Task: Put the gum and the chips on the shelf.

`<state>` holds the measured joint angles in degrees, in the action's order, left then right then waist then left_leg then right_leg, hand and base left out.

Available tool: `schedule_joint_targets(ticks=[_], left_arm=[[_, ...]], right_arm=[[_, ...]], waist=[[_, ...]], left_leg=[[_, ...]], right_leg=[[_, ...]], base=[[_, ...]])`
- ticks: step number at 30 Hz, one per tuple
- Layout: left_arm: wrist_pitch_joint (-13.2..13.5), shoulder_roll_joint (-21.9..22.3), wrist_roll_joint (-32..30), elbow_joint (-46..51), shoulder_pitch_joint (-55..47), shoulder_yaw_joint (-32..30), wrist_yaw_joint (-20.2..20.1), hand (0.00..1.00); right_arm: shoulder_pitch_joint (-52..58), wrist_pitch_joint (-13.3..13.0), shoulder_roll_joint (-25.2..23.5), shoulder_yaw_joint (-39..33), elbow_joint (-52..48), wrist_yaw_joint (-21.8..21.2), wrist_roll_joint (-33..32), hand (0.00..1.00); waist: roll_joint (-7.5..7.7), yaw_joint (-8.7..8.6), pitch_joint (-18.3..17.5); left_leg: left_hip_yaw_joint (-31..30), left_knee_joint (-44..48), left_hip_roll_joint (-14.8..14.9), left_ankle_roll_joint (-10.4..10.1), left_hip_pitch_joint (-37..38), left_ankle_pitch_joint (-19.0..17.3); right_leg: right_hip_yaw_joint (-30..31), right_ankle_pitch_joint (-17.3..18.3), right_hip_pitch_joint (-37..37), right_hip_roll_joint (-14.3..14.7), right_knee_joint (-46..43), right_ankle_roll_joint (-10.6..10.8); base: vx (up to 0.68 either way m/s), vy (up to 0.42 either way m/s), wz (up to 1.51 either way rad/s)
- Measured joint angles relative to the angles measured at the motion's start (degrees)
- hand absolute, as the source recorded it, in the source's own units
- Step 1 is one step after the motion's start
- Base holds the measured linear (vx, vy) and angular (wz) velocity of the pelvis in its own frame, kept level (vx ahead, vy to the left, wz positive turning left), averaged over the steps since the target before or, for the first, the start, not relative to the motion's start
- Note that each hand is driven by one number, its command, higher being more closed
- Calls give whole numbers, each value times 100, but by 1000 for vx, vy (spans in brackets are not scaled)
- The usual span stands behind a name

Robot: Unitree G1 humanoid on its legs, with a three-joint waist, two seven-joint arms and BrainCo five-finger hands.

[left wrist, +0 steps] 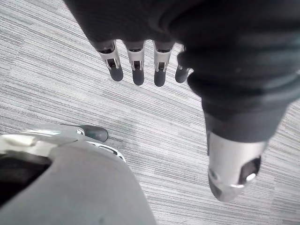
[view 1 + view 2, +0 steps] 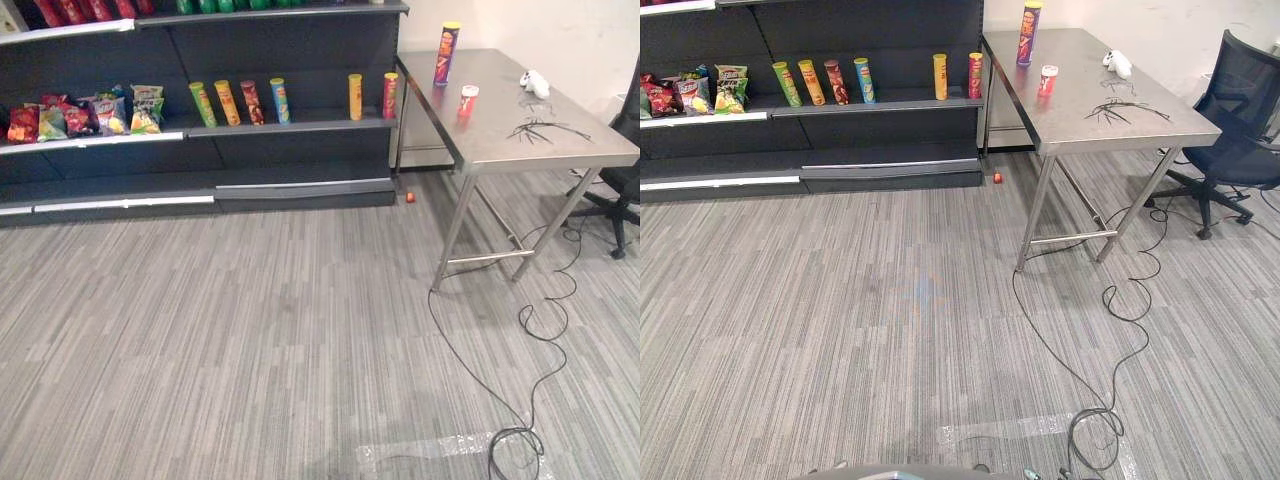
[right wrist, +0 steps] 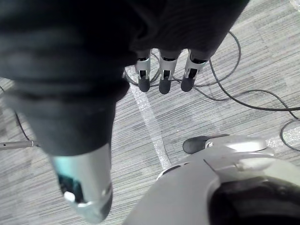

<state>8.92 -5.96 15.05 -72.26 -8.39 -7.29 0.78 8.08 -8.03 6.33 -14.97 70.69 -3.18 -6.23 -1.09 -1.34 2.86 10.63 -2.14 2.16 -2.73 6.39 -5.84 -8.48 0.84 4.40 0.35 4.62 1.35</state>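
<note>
Though illegibly labelled, chips (image 2: 446,52) and gum (image 2: 467,101) stand on the table (image 2: 500,150).

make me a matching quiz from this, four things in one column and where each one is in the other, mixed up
Things:
1. tall chips can
2. small red item
3. snack bags
4. office chair

Places:
a. on the carpet at the foot of the shelf
b. standing at the far end of the steel table
c. lying at the left of the shelf
d. on the floor to the right of the steel table

Pairs: 1-b, 2-a, 3-c, 4-d
</note>
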Motion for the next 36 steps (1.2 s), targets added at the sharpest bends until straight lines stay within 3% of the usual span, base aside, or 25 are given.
schedule_joint_targets(ticks=[17,36], left_arm=[[-1,2,-22,-14,54,-42,-127,0],[45,-47,-24,-18,92,140,-155,0]], right_arm=[[-169,32,-28,-255,52,-246,-109,0],[-181,19,-38,-237,44,-97,9,0]], waist=[[-35,14,117],[16,18,151]], left_leg=[[229,-176,58,-32,167,13],[264,-201,59,-32,164,13]], right_leg=[[34,2,110,74,131,35],[52,2,85,80,135,34]], base=[[-12,-16,-3],[-8,-7,-1]])
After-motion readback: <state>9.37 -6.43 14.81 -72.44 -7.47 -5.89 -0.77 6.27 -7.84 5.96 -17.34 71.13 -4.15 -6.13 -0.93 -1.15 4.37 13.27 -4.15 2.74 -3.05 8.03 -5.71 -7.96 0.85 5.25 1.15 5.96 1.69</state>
